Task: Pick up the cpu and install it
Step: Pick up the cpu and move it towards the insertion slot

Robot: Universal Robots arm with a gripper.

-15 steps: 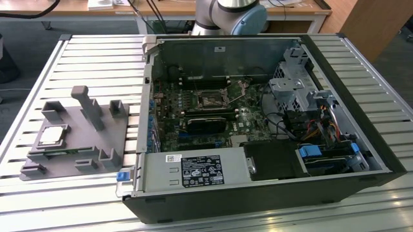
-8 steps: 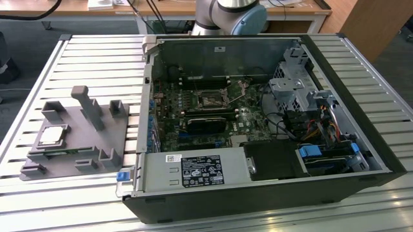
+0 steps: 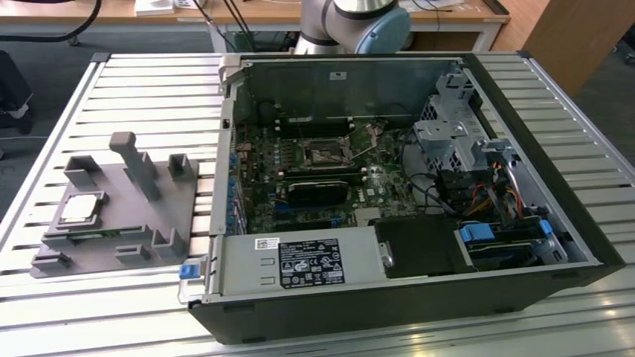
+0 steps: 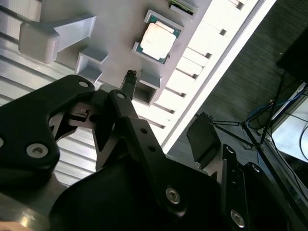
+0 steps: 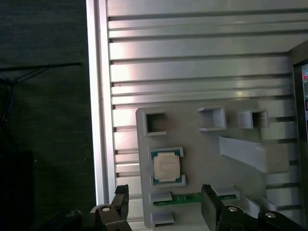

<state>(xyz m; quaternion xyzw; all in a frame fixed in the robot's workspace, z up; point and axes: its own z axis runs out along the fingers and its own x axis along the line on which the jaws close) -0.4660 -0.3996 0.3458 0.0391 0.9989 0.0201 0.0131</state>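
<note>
Tray (image 3: 104, 251) comes first, at the exterior view's left: one grey moulded piece lying flat on the slatted metal table (image 3: 149, 89). On it we count one cpu (image 3: 79, 208), silvery top up, seated in a shallow square frame near the tray's outer edge. One tall post (image 3: 134, 163) stands upright on the tray near it.

In the first wrist view we count three open box-shaped blocks (image 5: 211, 118) in a row. One green strip (image 5: 185, 198) lies in a slot just beside the cpu (image 5: 167, 167). The cpu's top carries faint marks that we cannot make out. In that view the gripper (image 5: 164, 195) has its two black fingers (image 5: 210, 207) wide apart, holding nothing and clear of the cpu.

Further right in the exterior view lies one open case (image 3: 397, 316), on its side. One large black label (image 3: 308, 264) covers the metal box at its near edge, with a small sticker (image 3: 268, 243) at that label's corner. We cannot make out the print on either. One black socket (image 3: 326, 155) sits mid-board, well apart from the cpu. Coloured cables (image 3: 496, 197) bunch at the case's right end. Behind the case rises the arm (image 3: 358, 22).
</note>
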